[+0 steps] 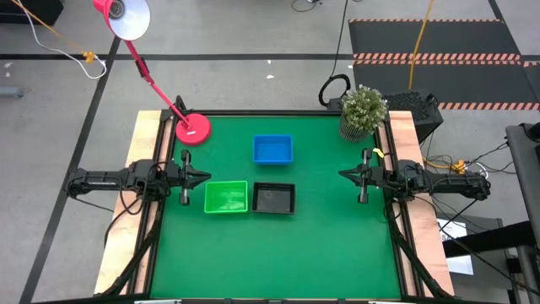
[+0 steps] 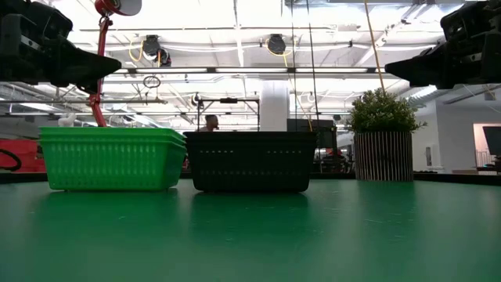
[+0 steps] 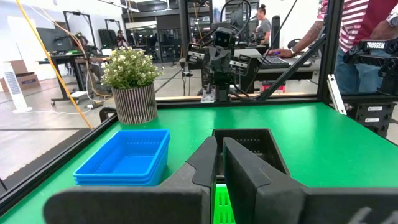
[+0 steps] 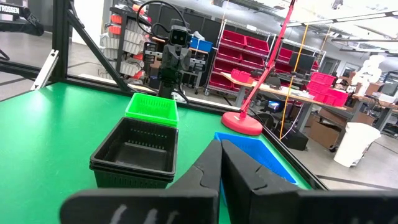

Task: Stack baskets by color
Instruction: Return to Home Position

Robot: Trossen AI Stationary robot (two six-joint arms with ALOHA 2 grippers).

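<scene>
Three nested stacks of baskets rest flat on the green table. The green stack and the black stack stand side by side at mid-table. The blue stack sits farther back. My left gripper hovers shut at the table's left edge, pointing level toward the green stack. My right gripper hovers shut at the right edge, pointing level toward the black stack. Neither touches anything.
A pink lamp base stands at the back left and a potted plant at the back right corner. Open table lies in front of the stacks and between them and the right arm. A person stands beyond the table.
</scene>
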